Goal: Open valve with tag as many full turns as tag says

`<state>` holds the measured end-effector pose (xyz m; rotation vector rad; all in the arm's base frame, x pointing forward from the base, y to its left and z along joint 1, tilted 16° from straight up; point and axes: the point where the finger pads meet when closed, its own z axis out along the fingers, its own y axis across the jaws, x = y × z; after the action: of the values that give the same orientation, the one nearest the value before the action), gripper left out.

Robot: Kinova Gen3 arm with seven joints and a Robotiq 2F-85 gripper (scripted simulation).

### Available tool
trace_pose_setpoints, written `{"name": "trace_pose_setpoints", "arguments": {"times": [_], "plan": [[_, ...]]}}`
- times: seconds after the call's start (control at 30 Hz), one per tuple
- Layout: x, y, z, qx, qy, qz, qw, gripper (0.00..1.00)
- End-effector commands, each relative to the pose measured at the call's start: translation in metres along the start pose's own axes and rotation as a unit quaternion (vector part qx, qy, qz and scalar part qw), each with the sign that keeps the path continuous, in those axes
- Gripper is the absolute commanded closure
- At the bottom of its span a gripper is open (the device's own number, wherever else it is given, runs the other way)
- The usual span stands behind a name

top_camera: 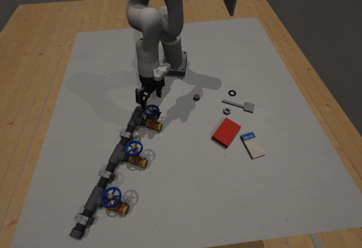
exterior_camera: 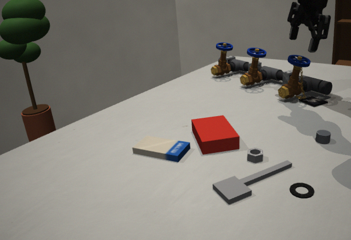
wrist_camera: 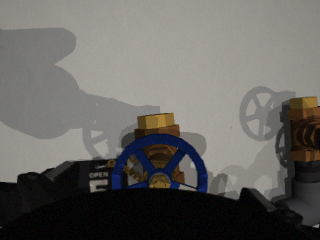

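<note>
Three brass valves with blue handwheels stand along a dark grey pipe (top_camera: 115, 157) (exterior_camera: 269, 72). The valve nearest the arm's base (top_camera: 151, 111) (exterior_camera: 298, 60) (wrist_camera: 159, 167) has a chain down to a black tag (exterior_camera: 313, 100) (wrist_camera: 97, 179) lying on the mat beside it; the word "OPEN" shows on the tag in the wrist view. The middle valve (top_camera: 133, 149) (exterior_camera: 256, 52) and the far valve (top_camera: 112, 199) (exterior_camera: 224, 46) carry no tag. My gripper (top_camera: 149, 95) (exterior_camera: 303, 41) is open and empty. It hangs a little above the tagged valve's handwheel, not touching it.
On the grey mat (top_camera: 204, 180) lie a red block (top_camera: 226, 132) (exterior_camera: 214, 133), a beige and blue box (top_camera: 252, 144) (exterior_camera: 161, 147), a hex nut (top_camera: 228, 110) (exterior_camera: 255, 154), a grey flat key (top_camera: 239, 105) (exterior_camera: 249, 181), a black washer (top_camera: 231, 90) (exterior_camera: 301, 190) and a small grey cap (top_camera: 196, 96) (exterior_camera: 322, 136).
</note>
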<state>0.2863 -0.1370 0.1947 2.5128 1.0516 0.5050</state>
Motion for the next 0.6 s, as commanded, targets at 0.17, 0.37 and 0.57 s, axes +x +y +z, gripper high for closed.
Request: {"name": "trace_pose_setpoints", "arguments": {"times": [0.17, 0.37, 0.57], "plan": [[-0.0041, 0.0008, -0.0061, 0.001, -0.002, 0.005, 1.000, 0.00], [-0.0055, 0.0010, -0.0076, 0.001, -0.003, 0.007, 1.000, 0.00], [-0.0058, 0.0010, -0.0079, 0.001, -0.003, 0.007, 1.000, 0.00]]}}
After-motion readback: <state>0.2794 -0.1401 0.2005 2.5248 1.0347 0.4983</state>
